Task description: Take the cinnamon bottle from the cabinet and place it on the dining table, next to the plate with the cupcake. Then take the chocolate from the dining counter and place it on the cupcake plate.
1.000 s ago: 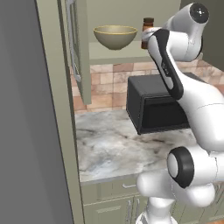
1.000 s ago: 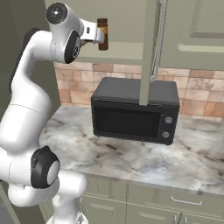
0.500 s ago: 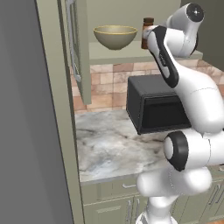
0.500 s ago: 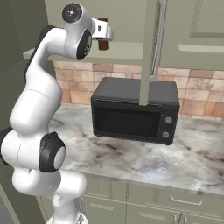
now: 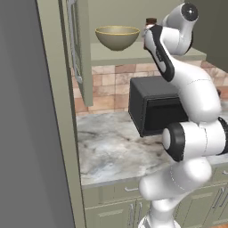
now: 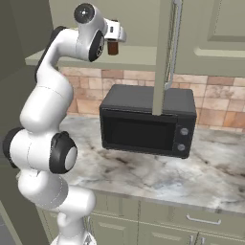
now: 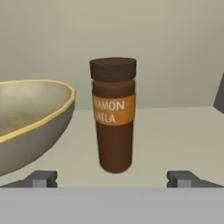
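The cinnamon bottle [image 7: 113, 114] looks smooth brown plastic with a matt cap. The bowl [image 7: 30, 121] seems glazed ceramic. The counter [image 5: 111, 147] is veined marble.

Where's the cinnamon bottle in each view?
Left base view: cinnamon bottle, top right of centre, only its cap peeks above the arm, right of the bowl.
Right base view: upper left, on the shelf just past the hand.
Hand view: centre, upright, bowl at left.
Shared landmark: the bowl.
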Controlling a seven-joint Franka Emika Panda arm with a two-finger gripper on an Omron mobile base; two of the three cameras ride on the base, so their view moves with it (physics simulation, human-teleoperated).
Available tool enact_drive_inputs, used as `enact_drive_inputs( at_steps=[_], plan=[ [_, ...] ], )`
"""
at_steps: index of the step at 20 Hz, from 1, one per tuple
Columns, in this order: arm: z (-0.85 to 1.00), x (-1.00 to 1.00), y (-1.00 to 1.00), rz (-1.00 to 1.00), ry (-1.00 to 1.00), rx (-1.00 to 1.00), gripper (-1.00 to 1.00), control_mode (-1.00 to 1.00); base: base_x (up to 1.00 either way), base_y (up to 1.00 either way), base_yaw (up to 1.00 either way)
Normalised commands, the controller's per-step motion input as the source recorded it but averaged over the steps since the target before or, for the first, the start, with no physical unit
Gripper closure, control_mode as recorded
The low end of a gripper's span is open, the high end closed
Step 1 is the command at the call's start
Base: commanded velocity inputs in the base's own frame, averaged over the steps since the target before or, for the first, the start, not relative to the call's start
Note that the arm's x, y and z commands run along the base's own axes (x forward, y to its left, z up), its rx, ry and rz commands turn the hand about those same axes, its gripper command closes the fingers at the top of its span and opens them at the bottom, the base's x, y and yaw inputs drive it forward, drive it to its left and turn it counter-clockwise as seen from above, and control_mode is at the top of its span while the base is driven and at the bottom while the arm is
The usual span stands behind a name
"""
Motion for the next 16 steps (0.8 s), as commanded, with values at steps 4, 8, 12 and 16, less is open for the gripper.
enact_drive_inputs(
  at_steps=[4, 8, 12, 16],
  plan=[
    [0.0, 0.48, 0.01, 0.0, -0.02, 0.0, -1.0, -1.0, 0.0, 0.0, 0.0],
    [0.0, 0.37, 0.0, 0.0, -0.04, 0.0, -1.0, -1.0, 0.0, 0.0, 0.0],
    [0.0, 0.3, 0.0, 0.0, -0.02, 0.0, -1.0, -1.0, 0.0, 0.0, 0.0],
    [0.0, 0.3, 0.0, 0.0, -0.01, 0.0, -1.0, -1.0, 0.0, 0.0, 0.0]
  ],
)
